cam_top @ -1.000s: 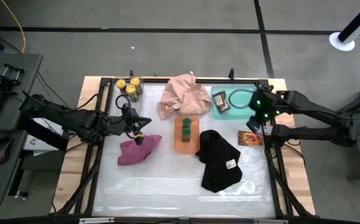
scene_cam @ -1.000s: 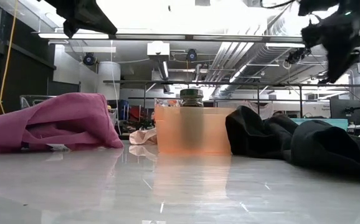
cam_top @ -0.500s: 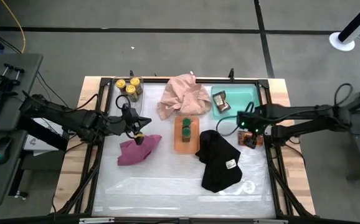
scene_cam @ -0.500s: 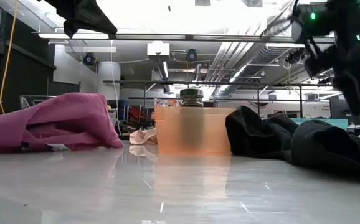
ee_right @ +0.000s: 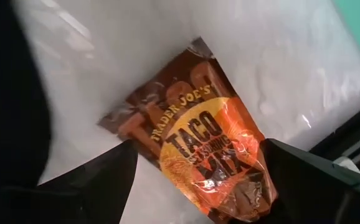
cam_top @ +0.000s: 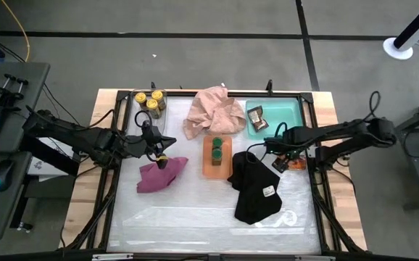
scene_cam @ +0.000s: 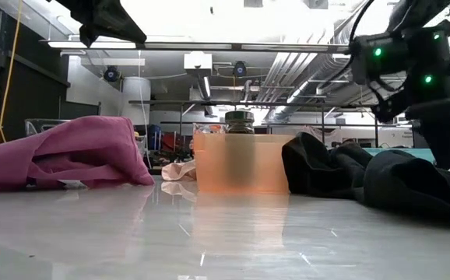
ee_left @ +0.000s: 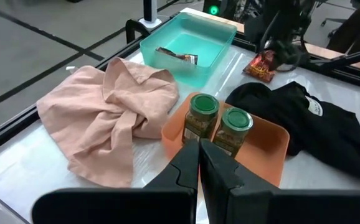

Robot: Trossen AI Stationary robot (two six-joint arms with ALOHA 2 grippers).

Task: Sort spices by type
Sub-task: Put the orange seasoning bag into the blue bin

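near the table's right edge our right gripper [ee_right: 195, 180], jaws apart, straddles the flat, crinkly red-brown taco-mix packet [ee_right: 195, 152]; light and slippery, we'd pinch its edges.

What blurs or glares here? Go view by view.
Low view: the orange tray is out of focus, the ceiling lights blow out white, and the tabletop reflects them. Right wrist view: glare on the plastic sheet beside the taco packet. High and left wrist views look sharp.

hidden: packet [cam_top: 292, 162] mostly under right pincer [cam_top: 291, 155] | orange tray [scene_cam: 240, 163] blurred
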